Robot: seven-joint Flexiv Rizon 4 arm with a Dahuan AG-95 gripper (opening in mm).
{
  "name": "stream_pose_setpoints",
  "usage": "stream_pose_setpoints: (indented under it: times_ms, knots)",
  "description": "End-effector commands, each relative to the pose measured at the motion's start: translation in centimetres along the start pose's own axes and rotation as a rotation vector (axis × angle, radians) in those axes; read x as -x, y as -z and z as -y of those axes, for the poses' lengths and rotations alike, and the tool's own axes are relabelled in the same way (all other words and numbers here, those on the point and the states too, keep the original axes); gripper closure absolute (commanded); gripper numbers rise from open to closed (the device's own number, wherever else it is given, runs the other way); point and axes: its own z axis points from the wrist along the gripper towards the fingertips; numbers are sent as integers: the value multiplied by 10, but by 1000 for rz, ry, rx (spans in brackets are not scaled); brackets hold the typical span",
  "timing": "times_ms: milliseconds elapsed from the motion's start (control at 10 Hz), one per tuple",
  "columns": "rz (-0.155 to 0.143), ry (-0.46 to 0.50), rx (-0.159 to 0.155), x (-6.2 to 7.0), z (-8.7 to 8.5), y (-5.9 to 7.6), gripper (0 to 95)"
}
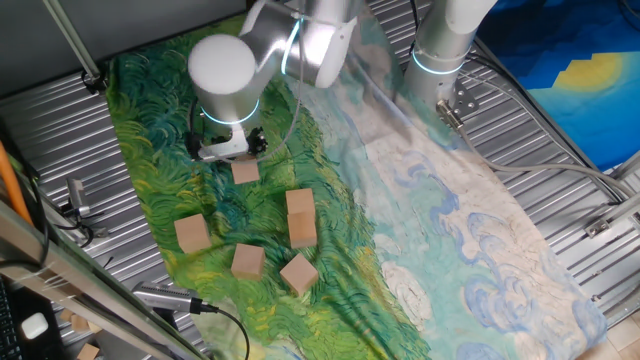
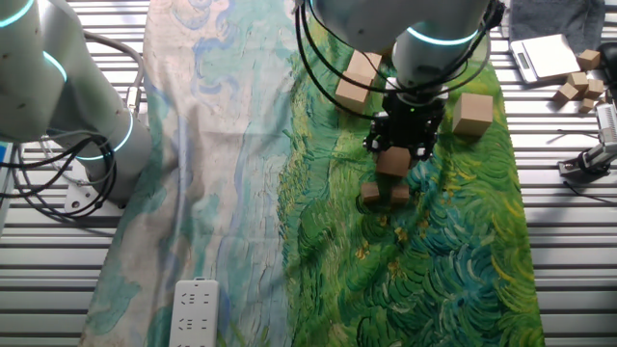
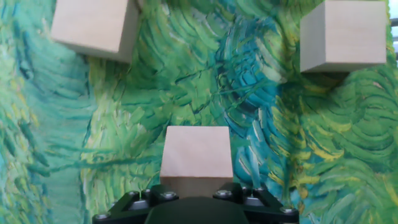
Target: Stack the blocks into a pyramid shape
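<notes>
The gripper [image 3: 196,194] has its jaws clamped on one wooden block [image 3: 196,157], held clear above the painted cloth [image 3: 249,99] on the counter. By my judgement the move turns on the side-by-side pair [image 1: 301,217], which lies beyond the jaws. Three single blocks [image 1: 247,260] rest apart around it. No containers are in sight

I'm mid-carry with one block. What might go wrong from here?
1. The claw holds the light-tan wooden cube over the rumpled green swirl-painted cloth. On a fold, the cube may sit tilted and weaken the pyramid base.
2. The pair of side-by-side wooden cubes stands close to the other loose cubes. A low sideways pass might shift it.
</notes>
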Motion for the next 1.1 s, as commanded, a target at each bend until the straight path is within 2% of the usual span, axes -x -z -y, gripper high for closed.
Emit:
stream_pose_setpoints:
  times_ms: [100, 300, 500, 600, 700, 800, 900, 1100]
  knots:
    - [41, -7, -20, 5, 0, 0, 950]
    - [27, 1, -15, 14, 0, -1, 950]
    - [-26, 26, -6, 18, -1, -1, 950]
    - [-83, 46, -1, 17, -1, -1, 950]
    - [-142, 67, -6, 17, -1, 0, 950]
    - [-178, 80, -11, 17, -1, 0, 950]
    - [-240, 101, -25, 17, -1, 0, 950]
    - [-265, 121, -45, 16, -1, 0, 950]
